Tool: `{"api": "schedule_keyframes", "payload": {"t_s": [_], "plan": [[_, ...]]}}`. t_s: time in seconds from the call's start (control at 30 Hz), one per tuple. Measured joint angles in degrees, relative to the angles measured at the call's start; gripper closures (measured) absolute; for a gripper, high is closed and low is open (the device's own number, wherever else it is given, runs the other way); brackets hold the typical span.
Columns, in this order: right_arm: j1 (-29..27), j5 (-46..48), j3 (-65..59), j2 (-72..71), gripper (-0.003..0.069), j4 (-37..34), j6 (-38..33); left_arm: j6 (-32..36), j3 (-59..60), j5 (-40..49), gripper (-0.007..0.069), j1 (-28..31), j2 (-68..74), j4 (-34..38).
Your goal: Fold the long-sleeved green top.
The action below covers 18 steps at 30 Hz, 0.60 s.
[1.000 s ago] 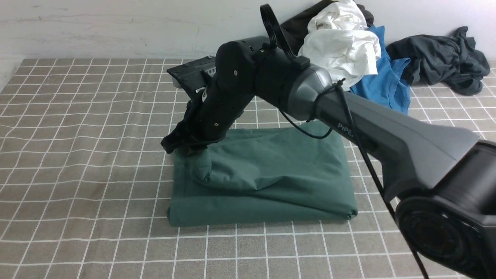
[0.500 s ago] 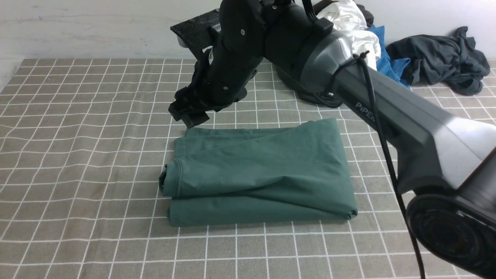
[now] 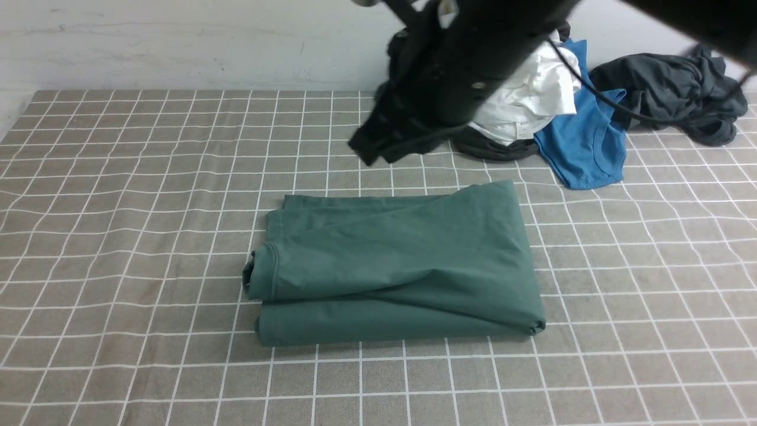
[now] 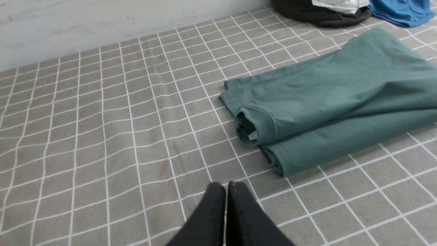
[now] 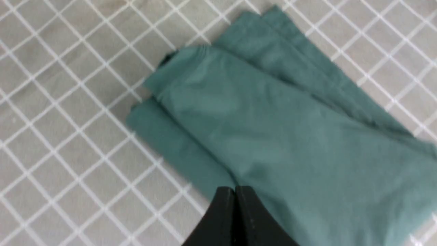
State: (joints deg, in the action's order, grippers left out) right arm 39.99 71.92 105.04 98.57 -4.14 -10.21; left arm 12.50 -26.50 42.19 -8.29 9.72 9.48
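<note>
1. Green jersey is what you are looking at: the green long-sleeved top (image 3: 396,266) is lying folded into a thick rectangle on the grey checked cloth (image 3: 118,236), nearer you than the right pincer (image 3: 378,148) and below it.
2. Your right pincer is hanging in the air with its fingers pressed together and nothing between them; in the right wrist view its tips (image 5: 235,191) are showing over the top's edge, well clear of the fabric.
3. Your left pincer (image 4: 226,187) is sitting closed and empty too, high over bare cloth, with the top's rolled end (image 4: 254,128) lying just beyond it and to its right.
4. Behind the right pincer, by the wall, you are seeing a heap of clothes: a white garment (image 3: 526,94), a bright blue shirt (image 3: 585,142) and a dark grey garment (image 3: 674,89), all apart from the green top.
</note>
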Motion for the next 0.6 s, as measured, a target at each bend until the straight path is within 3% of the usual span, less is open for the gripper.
{"api": "schedule_keyframes", "payload": {"t_s": [0.23,0.6], "plan": [[-2.86,-8.89,-20.42,-18.53,0.0673,-1.15,-1.46,0.0,4.65,-0.63,0.0631,0.0,-0.12,0.0],[-3.13,-31.05,-48.94,-51.61,0.0673,-2.57,-2.16,0.0,4.98,-0.41,0.0631,0.0,-0.12,0.05]]}}
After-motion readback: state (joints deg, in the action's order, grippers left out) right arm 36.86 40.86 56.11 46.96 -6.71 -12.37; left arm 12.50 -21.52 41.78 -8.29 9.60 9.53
